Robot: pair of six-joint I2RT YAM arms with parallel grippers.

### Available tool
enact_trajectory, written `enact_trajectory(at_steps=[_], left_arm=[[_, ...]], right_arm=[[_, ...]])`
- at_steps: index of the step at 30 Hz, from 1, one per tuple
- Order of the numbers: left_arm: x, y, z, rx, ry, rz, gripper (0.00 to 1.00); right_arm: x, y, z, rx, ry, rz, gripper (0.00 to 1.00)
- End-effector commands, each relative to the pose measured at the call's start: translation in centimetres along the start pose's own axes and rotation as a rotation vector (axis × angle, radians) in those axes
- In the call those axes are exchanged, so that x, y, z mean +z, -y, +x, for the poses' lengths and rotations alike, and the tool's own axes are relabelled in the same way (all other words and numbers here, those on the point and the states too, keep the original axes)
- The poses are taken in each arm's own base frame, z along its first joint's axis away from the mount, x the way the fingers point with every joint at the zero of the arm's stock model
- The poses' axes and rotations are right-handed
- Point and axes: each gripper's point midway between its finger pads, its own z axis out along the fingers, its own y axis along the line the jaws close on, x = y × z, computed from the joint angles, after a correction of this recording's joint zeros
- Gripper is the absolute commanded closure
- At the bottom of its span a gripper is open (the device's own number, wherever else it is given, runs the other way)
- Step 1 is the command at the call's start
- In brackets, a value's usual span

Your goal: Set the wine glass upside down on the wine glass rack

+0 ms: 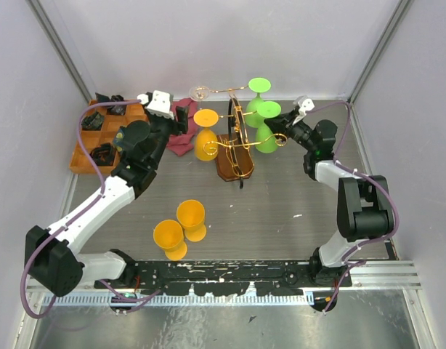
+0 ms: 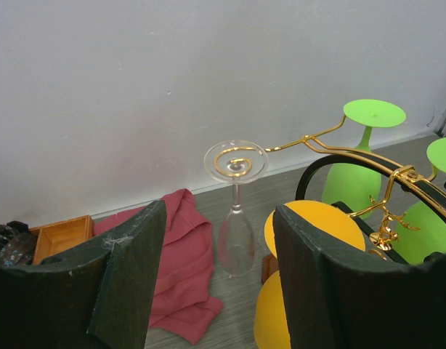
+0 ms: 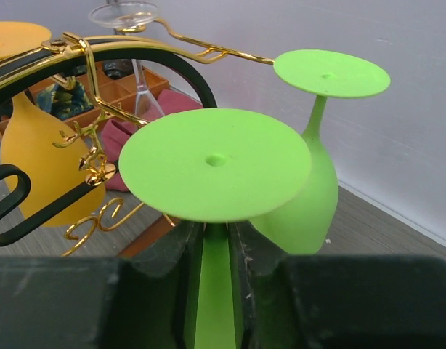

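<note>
The right gripper (image 3: 217, 251) is closed narrowly on the stem of the green wine glass (image 3: 216, 163). The glass's long axis is vertical, foot up and bowl down, beside the wine glass rack (image 1: 236, 149). Beyond, the left gripper (image 2: 218, 218) stands wide and empty, facing a hanging clear glass (image 2: 236, 236).

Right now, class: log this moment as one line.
left gripper open, empty | right gripper shut on green wine glass, inverted, at wine glass rack | clear glass hanging
</note>
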Motion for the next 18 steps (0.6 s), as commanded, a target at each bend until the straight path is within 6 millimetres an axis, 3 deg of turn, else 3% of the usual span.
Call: enact_trajectory(at_steps=[1, 9, 18], left_arm=[[-0.8, -0.6, -1.5, -0.021, 0.042, -0.013, 0.32], [-1.0, -0.8, -1.5, -0.017, 0.041, -0.020, 0.31], [-1.5, -0.7, -1.9, 0.016, 0.001, 0.001, 0.25]], right_arm=[[-0.5, 0.3, -2.2, -0.076, 0.011, 0.042, 0.69], [-2.6, 1.3, -1.6, -0.064, -0.010, 0.123, 0.56], [-6.4, 4.3, -1.3, -0.037, -0.055, 0.275, 0.55]])
